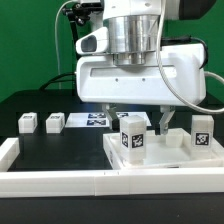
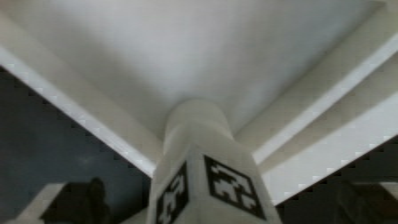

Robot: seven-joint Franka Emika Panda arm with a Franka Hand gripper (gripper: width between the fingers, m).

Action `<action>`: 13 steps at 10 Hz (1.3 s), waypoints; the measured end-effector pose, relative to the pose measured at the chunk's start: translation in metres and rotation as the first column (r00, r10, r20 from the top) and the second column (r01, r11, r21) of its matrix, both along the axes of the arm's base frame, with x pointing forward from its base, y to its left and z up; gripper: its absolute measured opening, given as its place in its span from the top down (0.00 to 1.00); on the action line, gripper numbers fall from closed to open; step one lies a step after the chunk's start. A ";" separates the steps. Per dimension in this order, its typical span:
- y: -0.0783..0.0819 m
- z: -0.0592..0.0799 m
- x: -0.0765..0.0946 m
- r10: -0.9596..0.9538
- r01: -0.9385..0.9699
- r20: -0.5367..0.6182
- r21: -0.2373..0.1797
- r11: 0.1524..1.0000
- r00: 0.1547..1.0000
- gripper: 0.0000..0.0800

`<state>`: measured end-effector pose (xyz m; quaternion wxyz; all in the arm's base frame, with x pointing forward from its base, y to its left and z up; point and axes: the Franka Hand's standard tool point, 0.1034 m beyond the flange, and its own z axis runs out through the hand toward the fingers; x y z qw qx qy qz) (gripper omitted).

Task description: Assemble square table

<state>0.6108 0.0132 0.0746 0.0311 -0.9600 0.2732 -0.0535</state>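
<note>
Scene: a dark bench (image 1: 62, 146) seen from the front, with white furniture parts on it and a robot arm reaching down at the centre.
End effector: the white end effector (image 1: 141, 121) hangs low over the tabletop. Its dark fingers (image 1: 166, 118) stand on either side of the centre leg. The jaws look parted, but I cannot tell whether they press on the leg.
Tabletop: the tabletop (image 1: 168, 158), a white square slab with a raised rim, lies flat at the near right of the bench. In the wrist view its pale surface (image 2: 196, 50) fills most of the picture.
Centre leg: the centre leg (image 1: 133, 137), short and white, stands upright on the left part of the tabletop with a black-and-white tag facing the front. The wrist view shows it close up (image 2: 210, 165).
Right leg: the right leg (image 1: 201, 130), also tagged, stands upright at the far right. Whether it is on the tabletop or behind it is unclear.
Loose legs: two loose legs (image 1: 27, 123) (image 1: 54, 124) sit side by side at the far left.
Marker board: the marker board (image 1: 93, 121) lies flat behind, just right of them.
Border bars: long white border bars (image 1: 60, 184) run along the near and left edges.
</note>
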 end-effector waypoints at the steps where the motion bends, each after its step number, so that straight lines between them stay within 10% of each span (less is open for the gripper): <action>1: 0.000 0.000 -0.001 0.113 -0.113 -0.001 -0.013 0.993 0.994 0.19; 12: -0.008 0.002 -0.001 0.785 -0.789 -0.082 -0.102 0.606 0.614 0.19; 13: -0.008 0.002 -0.001 0.779 -0.783 -0.082 -0.102 0.614 0.621 0.36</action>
